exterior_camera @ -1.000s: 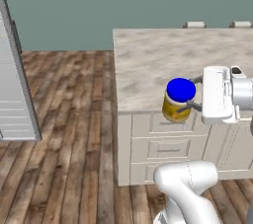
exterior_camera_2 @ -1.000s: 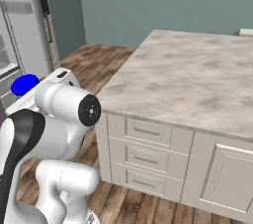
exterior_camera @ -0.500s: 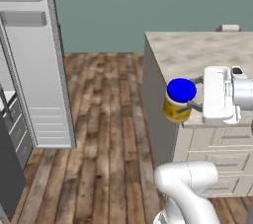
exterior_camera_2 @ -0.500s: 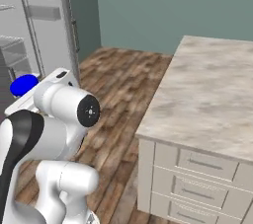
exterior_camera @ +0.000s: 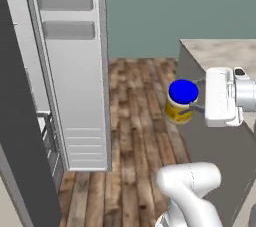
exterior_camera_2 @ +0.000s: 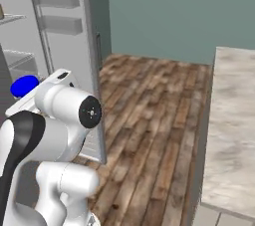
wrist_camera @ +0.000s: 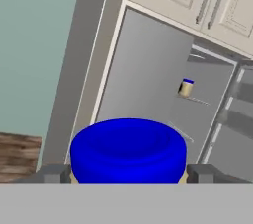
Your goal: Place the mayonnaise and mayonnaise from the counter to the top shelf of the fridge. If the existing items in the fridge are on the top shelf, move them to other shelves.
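Left base view gives you a wood-plank floor (exterior_camera: 137, 121), a teal back wall (exterior_camera: 150, 6) and the fridge (exterior_camera: 15, 121) on the left w/ its grey door (exterior_camera: 72, 71) swung open, two racks showing on the door's inner face. Counter (exterior_camera: 220, 53) is the beige stone-look top at right, nothing of the task on the part you can see. Jar (exterior_camera: 182, 102) hangs in mid-air between fridge door and counter, well above the floor: upright, blue lid up, long axis vertical. Gripper (exterior_camera: 192, 109) is spread wide and pinching the jar's yellow body from the counter side, arm approx level. Right base view: you catch just the blue lid (exterior_camera_2: 24, 86) by the white arm, glass shelves (exterior_camera_2: 15, 58) behind it. Hand view looks over the lid (wrist_camera: 128, 146) into the open fridge; second jar (wrist_camera: 186, 87) sits on a shelf inside, also upright; can't tell which shelf.
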Robot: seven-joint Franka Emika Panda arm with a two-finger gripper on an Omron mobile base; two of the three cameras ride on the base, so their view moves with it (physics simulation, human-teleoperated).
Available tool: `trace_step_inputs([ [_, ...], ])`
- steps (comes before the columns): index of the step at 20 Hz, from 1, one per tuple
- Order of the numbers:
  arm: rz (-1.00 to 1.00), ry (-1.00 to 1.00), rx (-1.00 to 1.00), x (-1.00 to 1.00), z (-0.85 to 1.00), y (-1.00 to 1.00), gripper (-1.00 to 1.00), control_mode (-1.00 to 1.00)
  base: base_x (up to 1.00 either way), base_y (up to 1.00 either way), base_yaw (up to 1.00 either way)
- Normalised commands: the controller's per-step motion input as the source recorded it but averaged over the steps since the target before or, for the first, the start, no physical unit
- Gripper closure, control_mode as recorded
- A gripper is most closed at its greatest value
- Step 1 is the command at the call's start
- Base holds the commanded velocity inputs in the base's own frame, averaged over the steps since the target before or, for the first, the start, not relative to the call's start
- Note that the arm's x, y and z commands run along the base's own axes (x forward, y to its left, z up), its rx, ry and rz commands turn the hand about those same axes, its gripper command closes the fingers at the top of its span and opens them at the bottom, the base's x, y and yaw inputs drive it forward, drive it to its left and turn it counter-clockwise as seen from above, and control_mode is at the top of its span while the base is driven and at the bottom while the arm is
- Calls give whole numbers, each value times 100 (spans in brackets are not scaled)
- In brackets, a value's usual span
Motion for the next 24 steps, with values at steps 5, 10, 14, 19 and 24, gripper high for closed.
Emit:
trace_step_inputs([
  [5, 0, 0, 0, 0, 0, 0, 100, 100, 100, 91, 23],
  [10, 0, 0, 0, 0, 0, 0, 100, 100, 93, 11, 60],
  [14, 0, 0, 0, 0, 0, 0, 100, 100, 54, -25, 72],
  [19, 0, 0, 0, 0, 0, 0, 100, 100, 27, -55, 71],
  [24, 0, 0, 0, 0, 0, 0, 100, 100, 33, -66, 62],
])
